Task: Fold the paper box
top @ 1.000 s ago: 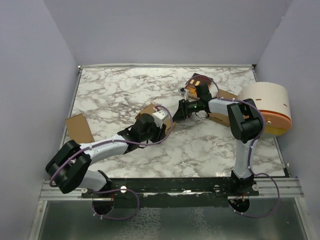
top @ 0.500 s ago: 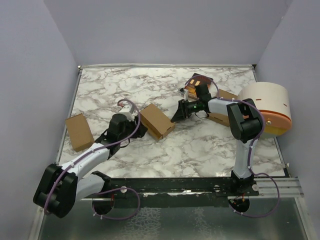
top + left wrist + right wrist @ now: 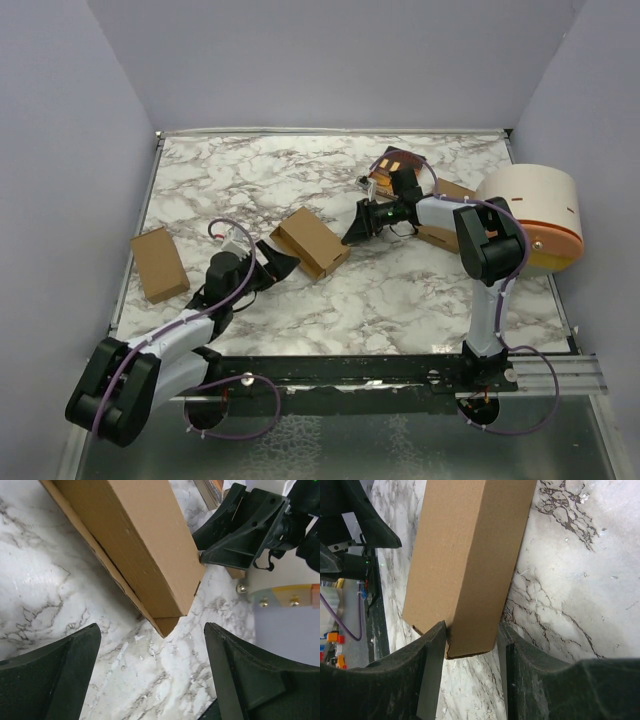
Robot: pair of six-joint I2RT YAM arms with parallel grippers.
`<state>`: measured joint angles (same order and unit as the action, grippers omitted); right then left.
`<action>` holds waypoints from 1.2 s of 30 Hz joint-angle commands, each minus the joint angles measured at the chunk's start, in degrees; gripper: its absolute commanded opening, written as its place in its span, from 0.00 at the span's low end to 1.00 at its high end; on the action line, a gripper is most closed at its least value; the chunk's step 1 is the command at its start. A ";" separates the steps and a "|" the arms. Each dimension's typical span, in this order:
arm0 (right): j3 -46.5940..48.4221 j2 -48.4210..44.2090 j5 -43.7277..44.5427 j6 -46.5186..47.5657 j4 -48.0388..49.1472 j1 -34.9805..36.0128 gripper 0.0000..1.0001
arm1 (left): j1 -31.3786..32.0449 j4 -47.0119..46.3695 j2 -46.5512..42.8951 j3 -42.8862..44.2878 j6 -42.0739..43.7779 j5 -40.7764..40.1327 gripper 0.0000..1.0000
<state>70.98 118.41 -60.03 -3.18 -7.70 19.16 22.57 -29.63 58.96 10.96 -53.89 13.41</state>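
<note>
The paper box (image 3: 312,242) is a tan cardboard block lying slantwise on the marble table (image 3: 400,290). My left gripper (image 3: 278,262) sits just off its near-left end, open and empty. In the left wrist view the box (image 3: 145,545) lies ahead of the wide-spread left gripper (image 3: 151,627). My right gripper (image 3: 352,232) is at the box's right end. In the right wrist view the right gripper (image 3: 470,626) straddles that end of the box (image 3: 470,555), with both fingers against its sides.
A second tan box (image 3: 160,264) lies near the table's left edge. A round white drum (image 3: 535,215) with an orange band stands at the right. A reddish-brown booklet (image 3: 395,165) and flat cardboard (image 3: 440,238) lie behind the right arm.
My left gripper opened, let go of the box and drew back toward the near left. The box stayed in place. The right gripper has hardly moved.
</note>
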 commanded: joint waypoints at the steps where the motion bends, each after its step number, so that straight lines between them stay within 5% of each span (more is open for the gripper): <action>1: 0.20 2.18 3.16 1.87 -2.27 0.62 0.44 | 0.88 -3.67 0.67 -1.59 -13.06 -2.97 0.89; 11: 0.20 2.26 3.34 1.83 -2.18 0.62 0.45 | 12.15 9.88 8.27 7.18 -23.05 -17.72 0.98; 25: 0.21 2.44 2.99 1.86 -2.23 0.62 0.45 | 16.85 7.86 20.08 14.22 -29.60 -19.25 0.88; 34: 0.14 2.60 3.07 1.85 -2.18 0.62 0.45 | 17.90 7.58 23.07 15.37 -32.14 -18.25 0.67; 36: 0.06 2.62 3.16 1.93 -2.23 0.70 0.45 | 18.11 8.08 23.31 15.78 -32.16 -18.22 0.54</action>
<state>70.98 118.52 -60.05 -3.20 -7.70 19.16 40.01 -22.28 81.67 24.97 -84.07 -3.57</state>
